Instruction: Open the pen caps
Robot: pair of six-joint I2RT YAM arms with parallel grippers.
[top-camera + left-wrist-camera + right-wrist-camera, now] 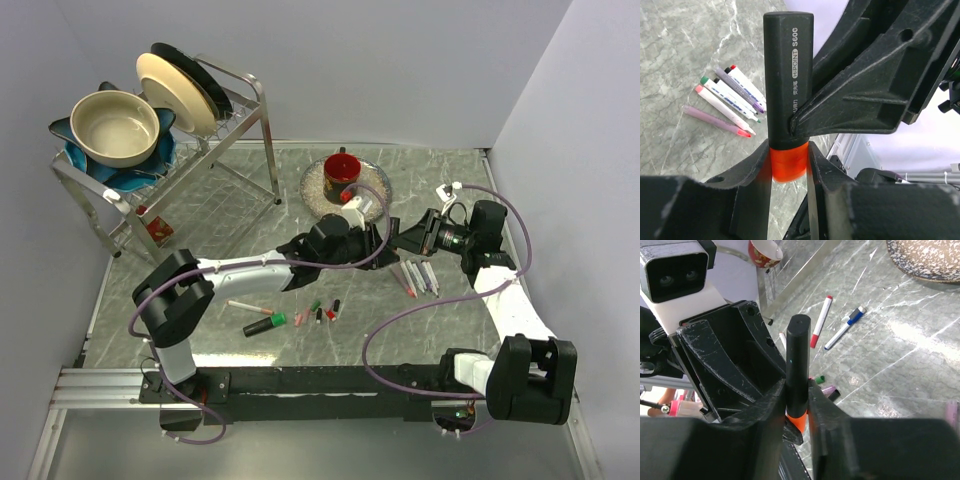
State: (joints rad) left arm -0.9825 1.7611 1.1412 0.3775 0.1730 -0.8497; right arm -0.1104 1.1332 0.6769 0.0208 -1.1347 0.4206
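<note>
Marble table [675, 45] lies below, with pens [730, 97] on it. My left claw [788, 162] pinches the orange cap [788, 170] of a black marker [788, 75]. My right claw [796, 401] clamps the marker's body just above the cap. Other caps [318, 311] lie loose on the table.

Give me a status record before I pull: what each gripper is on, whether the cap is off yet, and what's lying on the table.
left gripper: shut on the orange cap
right gripper: shut on the black marker body, right beside the cap
cap state: seated on the marker, no gap visible
marker pose: held off the table between the two arms
on table: row of pens; small loose caps; green-capped marker
</note>
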